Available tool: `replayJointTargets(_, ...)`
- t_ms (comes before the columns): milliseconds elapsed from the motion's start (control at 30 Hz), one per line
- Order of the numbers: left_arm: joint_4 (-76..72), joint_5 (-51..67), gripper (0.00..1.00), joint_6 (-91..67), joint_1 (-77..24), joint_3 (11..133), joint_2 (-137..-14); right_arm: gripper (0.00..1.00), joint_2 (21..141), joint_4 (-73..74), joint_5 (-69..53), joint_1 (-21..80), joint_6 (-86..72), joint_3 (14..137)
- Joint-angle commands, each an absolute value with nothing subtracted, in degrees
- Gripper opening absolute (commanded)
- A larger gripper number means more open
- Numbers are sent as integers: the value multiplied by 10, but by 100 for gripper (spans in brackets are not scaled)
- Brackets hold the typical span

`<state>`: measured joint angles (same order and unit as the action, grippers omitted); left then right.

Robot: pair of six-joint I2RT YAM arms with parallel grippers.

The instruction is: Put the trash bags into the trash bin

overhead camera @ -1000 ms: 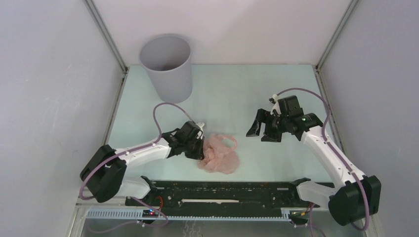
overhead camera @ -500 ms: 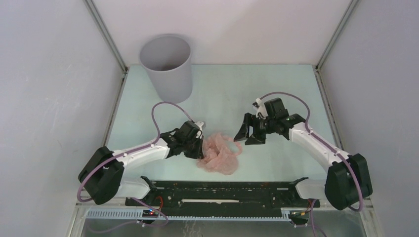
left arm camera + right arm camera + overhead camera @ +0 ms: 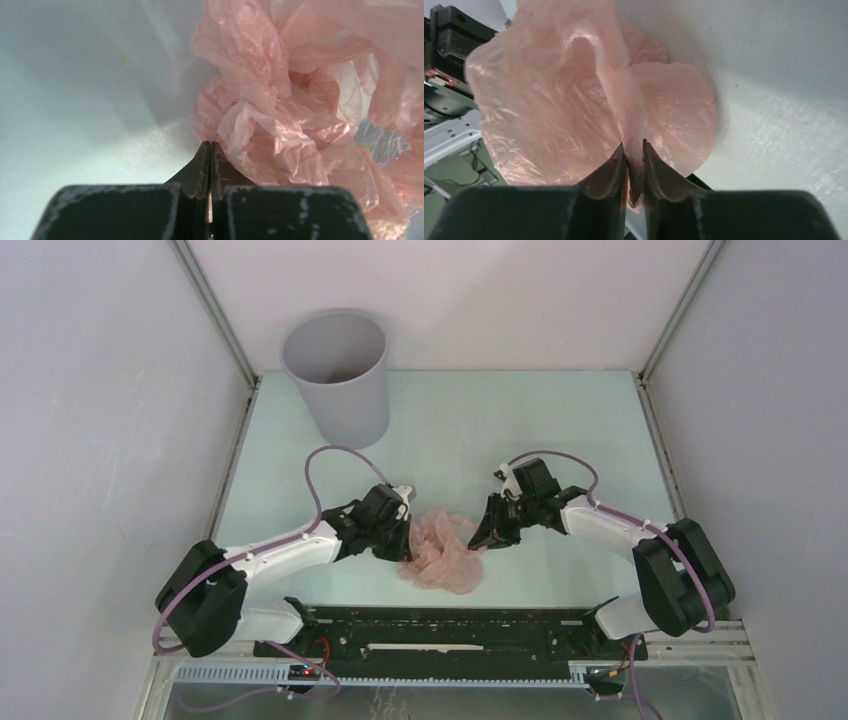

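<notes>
The pale-pink trash bag (image 3: 442,554) lies crumpled on the table between my two grippers. My left gripper (image 3: 405,544) is at its left edge; in the left wrist view the left gripper (image 3: 209,145) is shut, with a sliver of the bag's film (image 3: 280,100) pinched at the tips. My right gripper (image 3: 481,537) is at the bag's right side. In the right wrist view the right gripper (image 3: 634,148) is shut on a fold of the bag (image 3: 554,100). The grey trash bin (image 3: 338,375) stands upright at the back left, far from both grippers.
A black rail (image 3: 450,625) runs along the table's near edge, just in front of the bag. White walls with metal posts (image 3: 215,310) close in the table on three sides. The left arm's body (image 3: 446,60) shows behind the bag in the right wrist view.
My right arm has swung left to the bag, and its jaws have gone from wide open to shut on the bag's right side. The left arm has stayed put.
</notes>
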<state>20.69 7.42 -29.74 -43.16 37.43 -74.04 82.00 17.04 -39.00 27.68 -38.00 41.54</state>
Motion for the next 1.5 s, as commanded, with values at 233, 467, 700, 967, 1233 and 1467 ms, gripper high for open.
replayJointTargets(233, 287, -75, 0, -300, -406, 398, -562, 0, 629, 448, -185, 199, -278, 509)
replayJointTargets(467, 361, -121, 0, -295, -349, 383, -415, 0, 553, 550, -124, 148, -260, 540)
replayJointTargets(700, 368, -116, 0, -306, -344, 389, -419, 0, 532, 567, -110, 127, -255, 549)
replayJointTargets(967, 355, -57, 23, -328, -343, 420, -489, 0, 525, 525, -180, 203, -264, 548)
replayJointTargets(1233, 447, -57, 81, -350, -343, 518, -469, 0, 529, 498, -154, 262, -278, 553)
replayJointTargets(1467, 442, 40, 90, -318, -360, 608, -571, 0, 514, 512, -154, 271, -284, 554)
